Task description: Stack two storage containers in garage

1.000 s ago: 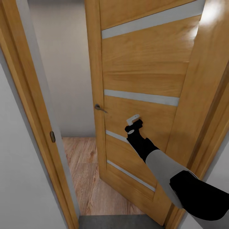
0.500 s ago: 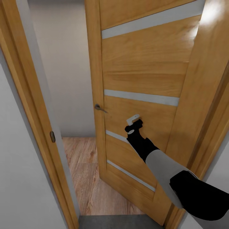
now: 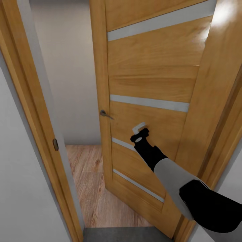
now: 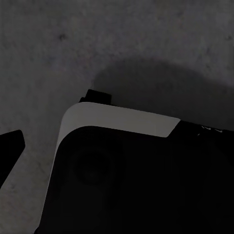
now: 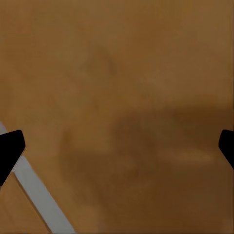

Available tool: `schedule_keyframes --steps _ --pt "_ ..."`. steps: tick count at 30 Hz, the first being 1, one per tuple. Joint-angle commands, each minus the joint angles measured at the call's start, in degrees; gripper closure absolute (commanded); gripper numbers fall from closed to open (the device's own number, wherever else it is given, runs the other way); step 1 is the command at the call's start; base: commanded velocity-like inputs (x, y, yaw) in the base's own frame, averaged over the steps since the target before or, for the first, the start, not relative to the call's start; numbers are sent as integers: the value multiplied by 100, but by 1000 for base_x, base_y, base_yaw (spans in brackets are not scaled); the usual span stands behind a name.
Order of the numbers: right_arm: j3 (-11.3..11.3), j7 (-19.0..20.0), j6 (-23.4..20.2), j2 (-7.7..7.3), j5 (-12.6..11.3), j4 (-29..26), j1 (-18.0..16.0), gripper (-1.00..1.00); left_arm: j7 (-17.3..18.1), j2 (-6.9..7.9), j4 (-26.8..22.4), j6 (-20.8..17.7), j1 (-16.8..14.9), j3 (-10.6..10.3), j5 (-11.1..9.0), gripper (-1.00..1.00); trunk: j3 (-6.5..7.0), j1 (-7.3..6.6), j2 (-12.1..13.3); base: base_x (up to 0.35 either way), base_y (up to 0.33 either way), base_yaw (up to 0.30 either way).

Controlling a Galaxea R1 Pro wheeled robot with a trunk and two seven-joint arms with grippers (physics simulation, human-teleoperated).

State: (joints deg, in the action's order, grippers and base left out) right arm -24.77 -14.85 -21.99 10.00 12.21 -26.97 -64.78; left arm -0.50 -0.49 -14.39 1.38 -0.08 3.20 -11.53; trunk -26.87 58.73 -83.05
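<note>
The two storage containers are out of view. My right gripper (image 3: 138, 129) is stretched forward against the orange-wood door (image 3: 151, 74), just below its middle glass slit. In the right wrist view the door's wood (image 5: 122, 73) is close up, and the right gripper (image 5: 117, 151) is open, its dark fingertips (image 5: 9, 151) at both sides with nothing between them. My left gripper (image 4: 117, 156) points down at the dark-grey mottled floor (image 4: 122, 39), one fingertip (image 4: 9, 151) set far out to the side, over part of my own black and white body (image 4: 136, 180).
The door stands partly open, with its handle (image 3: 106, 114) on the free edge. The left door frame (image 3: 30, 101) and white wall bound a narrow gap. Light wood plank flooring (image 3: 90, 181) lies beyond the threshold, with a grey strip of floor (image 3: 124, 234) nearest me.
My right gripper has shifted slightly to the left along the door's face. The door and the view have stayed the same.
</note>
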Motion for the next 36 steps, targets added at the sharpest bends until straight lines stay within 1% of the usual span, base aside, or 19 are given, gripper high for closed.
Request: schedule_keyframes --steps 1,6,8,11,27,36 --pt "-20 11 -57 0 48 4 -31 -100 -2 -6 -3 10 -1 33 -10 -100 -6 0 -3 0 0 0" --pt "-15 45 -65 0 46 135 -229 -100 -3 -11 -3 11 -1 37 -11 -100 -6 0 -3 0 0 0" --pt "-11 56 -54 0 55 375 -394 -100 -3 -12 -3 11 -1 39 -14 -100 -6 0 -3 0 0 0" --pt "-14 59 -32 0 60 478 -457 -100 -3 -10 -3 11 -1 38 -15 -100 -6 0 -3 0 0 0" --pt "-19 84 -19 0 61 552 -500 -100 -1 -11 -3 6 -1 36 -16 -100 -6 0 -3 9 -2 0" --pt "-19 96 -8 0 62 553 -500 -100 -3 -4 -2 -30 -1 31 -20 -100 -6 0 -3 230 -90 0"
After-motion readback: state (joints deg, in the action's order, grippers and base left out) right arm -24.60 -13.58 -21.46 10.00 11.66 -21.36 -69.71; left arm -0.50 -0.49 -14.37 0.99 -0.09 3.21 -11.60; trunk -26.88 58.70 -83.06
